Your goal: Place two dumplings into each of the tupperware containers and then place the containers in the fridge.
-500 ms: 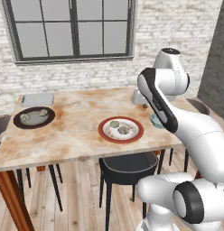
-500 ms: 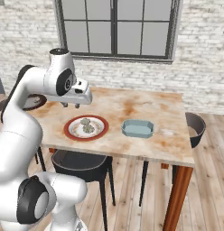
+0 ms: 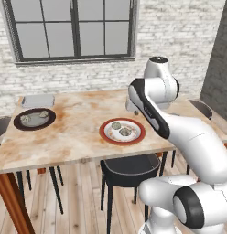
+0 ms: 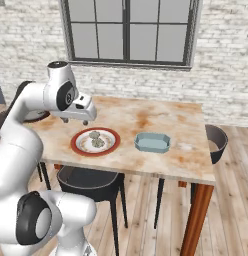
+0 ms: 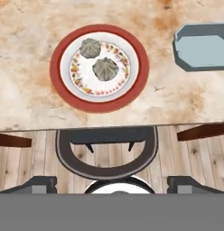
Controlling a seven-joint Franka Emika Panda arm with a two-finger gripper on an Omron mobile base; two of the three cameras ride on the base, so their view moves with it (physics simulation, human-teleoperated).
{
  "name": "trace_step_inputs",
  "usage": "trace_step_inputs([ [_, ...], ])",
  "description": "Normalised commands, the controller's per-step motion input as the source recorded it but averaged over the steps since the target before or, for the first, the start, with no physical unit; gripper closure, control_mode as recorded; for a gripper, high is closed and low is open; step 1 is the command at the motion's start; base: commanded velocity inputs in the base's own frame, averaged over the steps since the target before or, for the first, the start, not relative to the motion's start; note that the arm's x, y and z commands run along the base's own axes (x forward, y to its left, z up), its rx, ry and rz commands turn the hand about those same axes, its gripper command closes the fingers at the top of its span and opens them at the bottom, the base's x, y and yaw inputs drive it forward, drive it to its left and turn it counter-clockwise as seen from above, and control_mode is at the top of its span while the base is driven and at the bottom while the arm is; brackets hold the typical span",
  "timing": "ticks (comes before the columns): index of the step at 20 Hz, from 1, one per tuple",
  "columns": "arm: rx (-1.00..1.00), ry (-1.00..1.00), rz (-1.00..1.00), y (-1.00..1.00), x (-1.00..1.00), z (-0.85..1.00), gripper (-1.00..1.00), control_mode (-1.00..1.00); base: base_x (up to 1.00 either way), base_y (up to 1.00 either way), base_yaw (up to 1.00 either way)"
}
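table [image 3: 78, 137]: wooden top, mottled tan, rust-red legs; stands under a brick wall with a window [image 3: 72, 28].
chair [image 5: 107, 153]: dark round seat, tucked just under the near edge, right below the red-rimmed plate.
second chair [image 4: 217, 141]: dark, at the right end of the table.
arm: white Franka, elbow bent high above the near edge.
gripper [image 4: 76, 120]: hangs high above the table top, on the near side of the red-rimmed plate and clear of it; fingers spread wide, nothing between them. In the hand view the two tips sit far apart at the bottom corners.
tupperware container [image 4: 152, 142]: light grey-blue tray, empty, near the near edge, beside the red-rimmed plate and apart from it.
second tupperware container [image 3: 38, 101]: at the far left corner, just behind the dark brown plate; contents can't tell.
red-rimmed plate [image 5: 64, 97]: white centre, mid near edge.
dark brown plate [image 3: 20, 123]: near the left edge, pale lumps on it, too small to count.
dumplings [image 5: 99, 59]: two grey lumps on the red-rimmed plate, close together, touching or not: can't tell.
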Motion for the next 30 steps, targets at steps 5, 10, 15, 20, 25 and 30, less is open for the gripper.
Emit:
trace_step_inputs([
  [5,0.0,0.01,-0.01,0.0,0.55,-0.65,-1.0,-1.0,0.0,0.0,0.0],
  [10,0.0,0.07,0.0,0.0,0.54,-0.68,-1.0,-1.0,0.0,0.0,0.0],
  [15,0.0,0.0,0.0,0.0,0.19,-0.52,-1.0,-1.0,0.0,0.0,0.0],
  [20,0.0,0.01,0.0,0.01,0.03,-0.34,-1.0,-1.0,0.0,0.0,0.0],
  [25,0.0,0.0,0.0,0.0,0.15,-0.37,-1.0,-1.0,0.0,0.0,0.0],
  [30,0.0,0.0,0.0,0.0,0.5,-0.33,-1.0,-1.0,0.0,0.0,0.0],
])
